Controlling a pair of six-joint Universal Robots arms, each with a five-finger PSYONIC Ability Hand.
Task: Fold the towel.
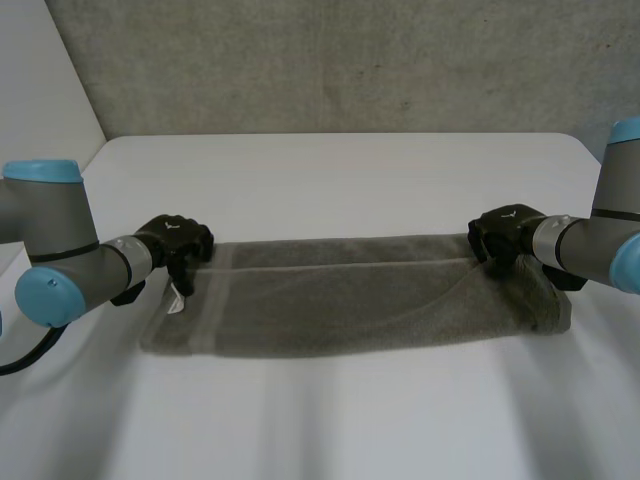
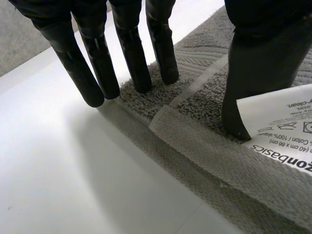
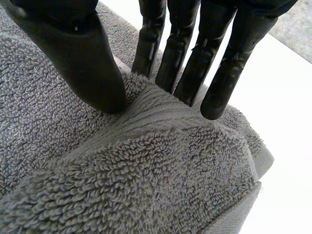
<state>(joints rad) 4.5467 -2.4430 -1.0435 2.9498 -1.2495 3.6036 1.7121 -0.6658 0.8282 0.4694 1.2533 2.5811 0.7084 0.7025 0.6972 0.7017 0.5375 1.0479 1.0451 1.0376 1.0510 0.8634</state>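
grey towel [image 1: 350, 300] lies flat across the tabletop [image 1: 330, 170] as a long band and looks doubled lengthwise, one layer over another. left hand [image 1: 176, 243] is at its far left corner: fingers [image 2: 132, 63] straight, tips down on the corner edge, some on bare tabletop just beside it, thumb [image 2: 258, 73] planted on the cloth next to the white label [image 2: 280, 129]. nothing curled, no pinch, so released and just touching. right hand [image 1: 505, 235] is at the far right corner: straight fingers [image 3: 195, 63] and thumb [image 3: 92, 68] press into the pile, set apart with a low ridge of cloth between them; reads as grasping, not resting. right end is bunched and humped, left end neat. handling guess: light, soft, limp terry. it won't hold shape and will sag once lifted, and the layers may slide apart. the pile gives decent friction, not fragile. best hold is a pinch at the corners through both layers on the flat woven border, both hands lifting together to keep the band taut.
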